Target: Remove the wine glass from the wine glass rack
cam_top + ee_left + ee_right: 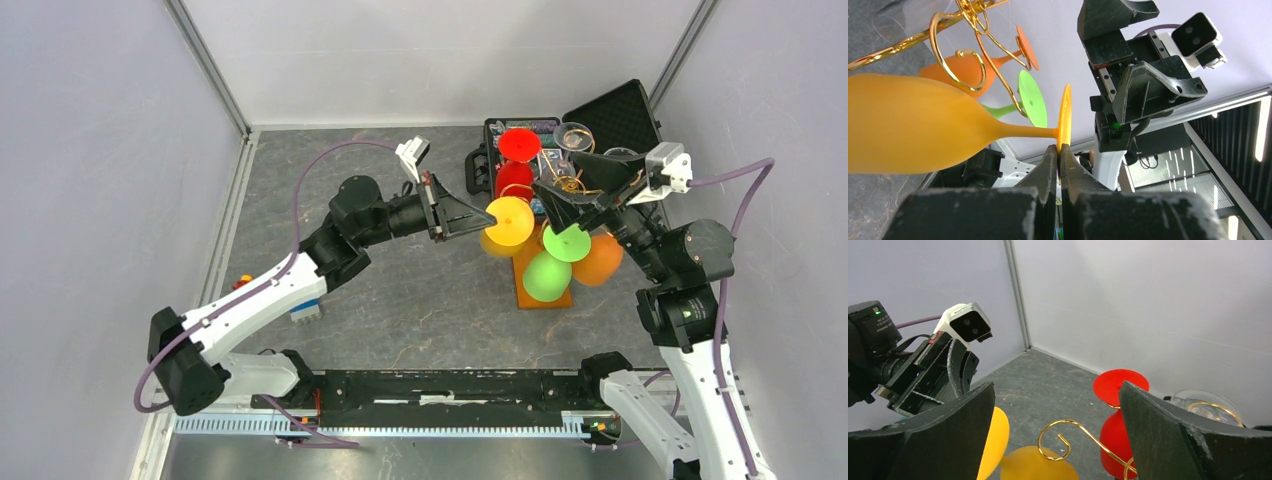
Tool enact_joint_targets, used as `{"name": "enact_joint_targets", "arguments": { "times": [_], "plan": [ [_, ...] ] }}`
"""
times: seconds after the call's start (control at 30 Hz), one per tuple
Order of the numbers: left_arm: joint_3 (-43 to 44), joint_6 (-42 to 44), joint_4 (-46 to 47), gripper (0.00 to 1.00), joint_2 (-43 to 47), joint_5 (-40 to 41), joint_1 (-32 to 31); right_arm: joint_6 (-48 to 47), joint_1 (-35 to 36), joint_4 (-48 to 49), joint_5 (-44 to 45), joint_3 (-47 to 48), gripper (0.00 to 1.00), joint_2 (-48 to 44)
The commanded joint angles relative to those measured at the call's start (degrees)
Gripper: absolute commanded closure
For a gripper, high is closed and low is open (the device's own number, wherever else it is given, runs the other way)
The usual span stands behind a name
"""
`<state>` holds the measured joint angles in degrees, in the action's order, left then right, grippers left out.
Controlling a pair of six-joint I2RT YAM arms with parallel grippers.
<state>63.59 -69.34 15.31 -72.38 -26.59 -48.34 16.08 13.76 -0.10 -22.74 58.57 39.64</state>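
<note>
Left gripper (1058,148): clamped on yellow wine glass (913,130) foot
Right gripper (1056,390): fingers apart, over wine glass rack (524,287)
Black case (618,115): open behind rack

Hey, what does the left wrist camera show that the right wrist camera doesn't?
Only the left wrist view shows the left fingers shut on the foot rim of the yellow wine glass, with the green glass and orange glass beyond it. Only the right wrist view shows the red glass and a clear glass. Both show the yellow wine glass and the gold wire of the wine glass rack.
</note>
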Motion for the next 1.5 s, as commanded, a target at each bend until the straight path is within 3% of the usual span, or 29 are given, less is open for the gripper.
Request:
{"name": "enact_joint_targets", "arguments": {
  "times": [0.0,0.13,0.43,0.9,1.47],
  "plan": [
    [-2.1,-0.6,2.3,0.98,6.7,2.4,0.8,4.3,-0.2,4.0,-5.4,0.9,0.02,-0.1],
    [-2.4,-0.4,1.0,0.98,10.7,2.6,3.3,13.2,-0.1,8.0,-9.2,0.1,0.02,1.6],
    [-2.0,-2.3,0.9,0.98,16.9,-0.7,8.6,34.2,0.8,28.1,-11.5,-6.2,0.02,4.2],
    [6.0,-0.1,-6.6,0.98,17.6,-2.2,14.8,36.8,8.4,33.8,-6.0,-6.2,0.02,7.7],
    [15.7,0.1,-8.2,0.98,16.3,-2.6,17.9,38.4,8.8,29.4,-4.4,-6.1,0.02,4.3]
  ]
}}
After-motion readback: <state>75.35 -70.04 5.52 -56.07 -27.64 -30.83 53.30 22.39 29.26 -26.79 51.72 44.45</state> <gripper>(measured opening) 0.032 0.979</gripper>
